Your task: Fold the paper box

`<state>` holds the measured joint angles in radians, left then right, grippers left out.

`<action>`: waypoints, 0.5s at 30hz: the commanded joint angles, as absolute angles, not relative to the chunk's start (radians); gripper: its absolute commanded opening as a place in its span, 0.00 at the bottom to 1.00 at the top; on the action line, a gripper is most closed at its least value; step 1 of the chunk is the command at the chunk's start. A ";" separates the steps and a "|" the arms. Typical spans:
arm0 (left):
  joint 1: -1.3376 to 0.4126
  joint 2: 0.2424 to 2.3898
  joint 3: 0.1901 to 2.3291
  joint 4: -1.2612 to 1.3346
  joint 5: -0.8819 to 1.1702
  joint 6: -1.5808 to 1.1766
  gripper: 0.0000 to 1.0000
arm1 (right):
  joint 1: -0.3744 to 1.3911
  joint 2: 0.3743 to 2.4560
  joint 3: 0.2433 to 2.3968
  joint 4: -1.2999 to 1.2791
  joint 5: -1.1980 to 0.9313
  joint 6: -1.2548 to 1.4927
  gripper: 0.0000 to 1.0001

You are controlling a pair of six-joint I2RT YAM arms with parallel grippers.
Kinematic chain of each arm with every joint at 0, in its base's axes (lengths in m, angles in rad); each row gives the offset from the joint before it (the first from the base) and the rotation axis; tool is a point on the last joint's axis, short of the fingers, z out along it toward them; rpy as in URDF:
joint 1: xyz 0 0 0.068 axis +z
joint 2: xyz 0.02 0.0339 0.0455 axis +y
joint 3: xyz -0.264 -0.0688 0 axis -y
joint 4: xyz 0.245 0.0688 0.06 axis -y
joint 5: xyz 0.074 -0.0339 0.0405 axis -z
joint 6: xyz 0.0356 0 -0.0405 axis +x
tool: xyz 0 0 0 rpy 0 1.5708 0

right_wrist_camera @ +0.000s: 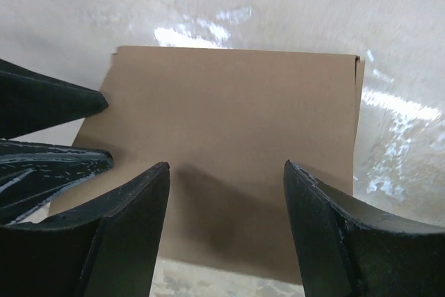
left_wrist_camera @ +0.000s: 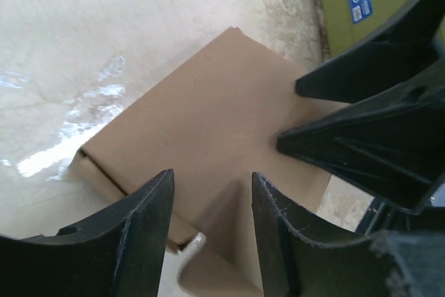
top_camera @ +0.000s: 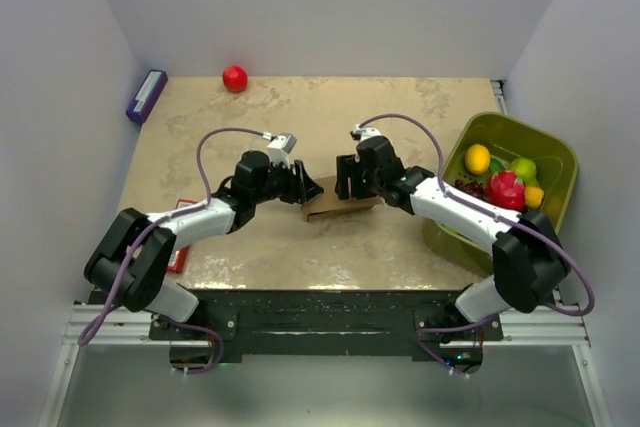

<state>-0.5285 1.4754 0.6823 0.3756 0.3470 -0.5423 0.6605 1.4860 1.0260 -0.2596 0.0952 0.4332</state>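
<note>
The paper box [top_camera: 335, 209] is a flat brown cardboard piece lying mid-table between both arms. My left gripper [top_camera: 306, 187] hovers over its left end and is open. In the left wrist view its jaws [left_wrist_camera: 212, 175] straddle a raised edge of the box [left_wrist_camera: 208, 109] without pinching it. My right gripper [top_camera: 346, 179] stands open over the box's far right part. In the right wrist view its tips [right_wrist_camera: 227, 165] are spread wide just above the brown top face [right_wrist_camera: 229, 109]. Each wrist view shows the other gripper's black fingers [left_wrist_camera: 361, 130] [right_wrist_camera: 55, 102] hovering over the cardboard.
A green bin [top_camera: 505, 119] holding toy fruit stands at the right, close to the right arm. A red ball [top_camera: 234, 78] and a small purple box [top_camera: 146, 95] lie at the back left. A red flat pack [top_camera: 180, 237] lies partly under the left arm.
</note>
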 commanded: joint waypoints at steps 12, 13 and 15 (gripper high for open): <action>-0.526 1.422 0.673 0.309 0.304 -0.514 0.61 | 0.650 1.487 1.034 -0.267 0.043 0.422 0.71; -0.525 1.379 0.670 0.292 0.286 -0.506 0.64 | 0.649 1.480 1.049 -0.270 0.041 0.414 0.73; -0.525 1.333 0.638 0.255 0.233 -0.491 0.71 | 0.650 1.459 1.061 -0.287 0.040 0.391 0.75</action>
